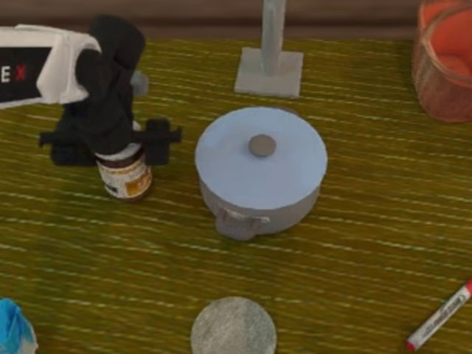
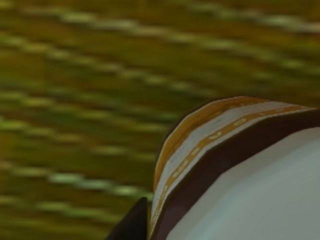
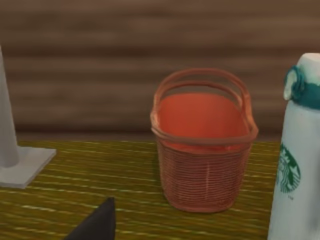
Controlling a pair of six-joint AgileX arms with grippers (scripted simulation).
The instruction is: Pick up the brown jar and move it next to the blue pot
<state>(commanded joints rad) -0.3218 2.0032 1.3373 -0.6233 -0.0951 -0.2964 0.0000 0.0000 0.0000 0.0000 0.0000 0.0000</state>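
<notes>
The brown jar (image 1: 125, 177), white-capped with an orange-and-white label, stands upright on the table left of the blue pot (image 1: 262, 173), a small gap between them. My left gripper (image 1: 118, 145) comes down over the jar's top, one finger on each side, shut on it. In the left wrist view the jar's cap and label (image 2: 200, 145) fill the corner, and a dark fingertip (image 2: 131, 224) lies against the label. The pot is lidded, with its grey handle towards the table's front. My right gripper is out of the top view; only a dark tip (image 3: 100, 222) of it shows in the right wrist view.
A grey stand (image 1: 269, 70) rises behind the pot. An orange-red basket (image 1: 446, 63) sits at the back right. A flat grey speckled disc (image 1: 233, 326) lies at the front, a red-capped marker (image 1: 440, 316) at front right, a blue object (image 1: 13, 328) at front left. A white bottle (image 3: 295, 165) stands beside the basket.
</notes>
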